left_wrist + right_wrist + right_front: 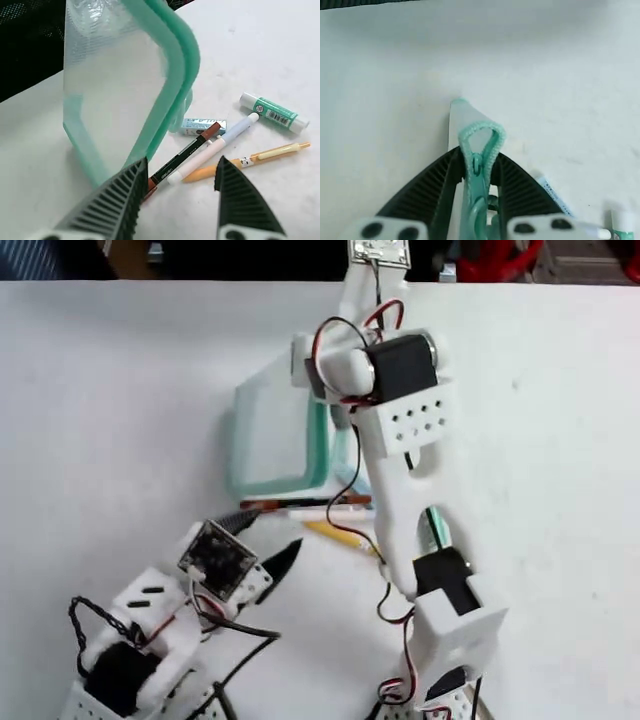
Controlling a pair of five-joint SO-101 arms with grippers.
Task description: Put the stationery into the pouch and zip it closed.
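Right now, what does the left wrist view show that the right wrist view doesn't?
Left wrist view alone: the open left gripper, a brown pen, a white pen, a yellow pen. Right wrist view alone: the right gripper, shut on the pouch. Both: the pouch, a small blue packet, the glue stick.

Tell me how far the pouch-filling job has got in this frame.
Done: right gripper shut on the translucent, mint-edged pouch at its rim. In hand: open left gripper poised by the stationery. Left: black-and-brown pen, white pen, yellow pen, white-and-green glue stick and small blue packet all lie on the table outside it; zipping follows.
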